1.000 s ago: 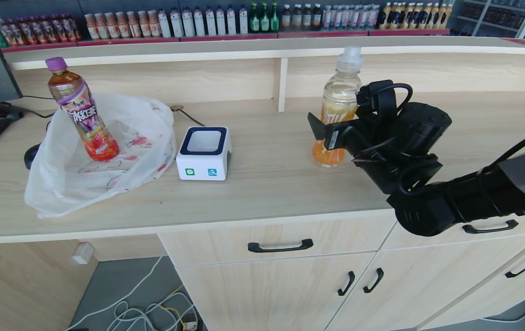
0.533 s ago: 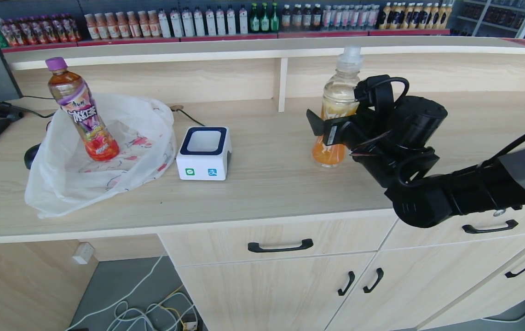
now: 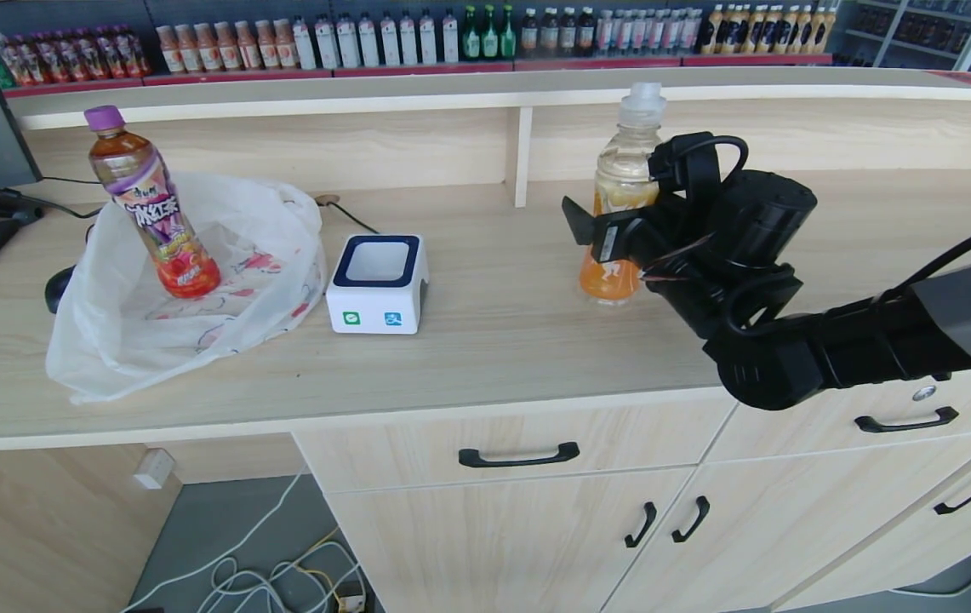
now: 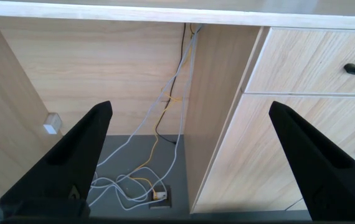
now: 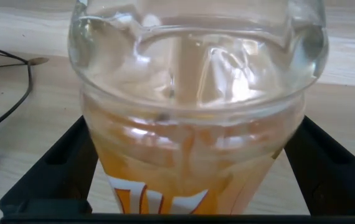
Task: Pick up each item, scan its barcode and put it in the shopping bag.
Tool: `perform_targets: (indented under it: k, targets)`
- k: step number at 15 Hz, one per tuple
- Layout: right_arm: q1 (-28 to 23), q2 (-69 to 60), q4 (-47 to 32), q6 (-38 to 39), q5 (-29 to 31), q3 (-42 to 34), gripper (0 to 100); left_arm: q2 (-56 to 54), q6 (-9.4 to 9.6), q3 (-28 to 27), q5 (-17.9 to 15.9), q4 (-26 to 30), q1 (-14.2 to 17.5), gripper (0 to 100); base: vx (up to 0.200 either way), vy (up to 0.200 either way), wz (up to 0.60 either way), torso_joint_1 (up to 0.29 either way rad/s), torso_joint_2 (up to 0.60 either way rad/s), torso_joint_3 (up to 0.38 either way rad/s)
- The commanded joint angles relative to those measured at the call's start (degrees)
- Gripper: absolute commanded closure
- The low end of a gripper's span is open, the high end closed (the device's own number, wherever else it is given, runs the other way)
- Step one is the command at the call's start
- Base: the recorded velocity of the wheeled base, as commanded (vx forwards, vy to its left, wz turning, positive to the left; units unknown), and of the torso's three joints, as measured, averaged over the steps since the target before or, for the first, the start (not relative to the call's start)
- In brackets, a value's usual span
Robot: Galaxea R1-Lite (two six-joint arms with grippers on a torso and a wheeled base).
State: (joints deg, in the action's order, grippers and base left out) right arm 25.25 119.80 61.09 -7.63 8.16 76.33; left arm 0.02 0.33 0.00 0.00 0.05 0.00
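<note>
The right claw (image 3: 621,228) is open around the orange drink bottle (image 3: 621,183) at its lower half, with one black finger on each side of it. In the right wrist view the two fingers are on either side of the clear wall of the orange drink bottle (image 5: 193,143), and the right claw (image 5: 190,186) is not closed on it. The bottle is standing upright on the right part of the counter (image 3: 494,340). Its base is touching the wood. The white scanner (image 3: 379,285) is sitting near the middle of the counter, well apart from this bottle. Just beside the scanner, on the left, the shopping bag (image 3: 264,247) is lying open, and a red tea bottle (image 3: 153,204) with a purple cap is standing tilted inside it. The left claw (image 4: 190,106) is hanging below the counter edge with its fingers spread wide and released, facing the cabinet side and some cables (image 4: 140,180) on the floor.
</note>
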Motion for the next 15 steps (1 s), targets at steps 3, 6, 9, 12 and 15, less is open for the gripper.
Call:
perform_targets:
  k: [3, 6, 9, 12, 15]
  targets:
    - [0.0, 0.1, 0.1, 0.0, 0.0, 0.1, 0, 0.1, 0.02, 0.0, 0.0, 0.0, 0.0, 0, 0.0, 0.0, 0.0, 0.0, 0.0, 0.0]
    - [0.1, 0.1, 0.1, 0.0, 0.1, 0.1, 100, 0.0, 0.02, 0.0, 0.0, 0.0, 0.0, 0, 0.0, 0.0, 0.0, 0.0, 0.0, 0.0]
    - [0.0, -0.1, 0.1, 0.0, 0.0, 0.1, 100, 0.1, 0.02, 0.0, 0.0, 0.0, 0.0, 0, 0.0, 0.0, 0.0, 0.0, 0.0, 0.0]
    - [0.0, -0.2, 0.1, 0.0, -0.1, 0.2, 100, 0.1, 0.02, 0.0, 0.0, 0.0, 0.0, 0, 0.0, 0.0, 0.0, 0.0, 0.0, 0.0]
    - [0.0, -0.3, 0.1, 0.0, -0.1, 1.8, 100, 0.1, 0.02, 0.0, 0.0, 0.0, 0.0, 0, 0.0, 0.0, 0.0, 0.0, 0.0, 0.0]
